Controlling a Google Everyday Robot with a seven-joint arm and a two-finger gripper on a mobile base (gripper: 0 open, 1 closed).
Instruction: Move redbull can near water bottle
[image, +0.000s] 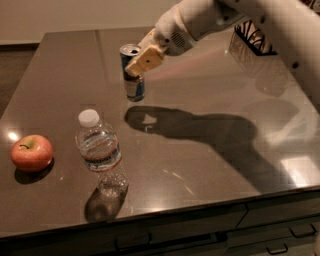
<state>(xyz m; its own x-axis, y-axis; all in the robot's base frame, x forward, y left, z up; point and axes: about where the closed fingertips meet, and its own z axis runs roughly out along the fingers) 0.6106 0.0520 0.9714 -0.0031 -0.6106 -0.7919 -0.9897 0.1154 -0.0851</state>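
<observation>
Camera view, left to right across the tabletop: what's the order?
Round red apple → clear plastic water bottle with white cap → slim blue-and-silver redbull can, clamped near its top by the gripper reaching in from the right.
</observation>
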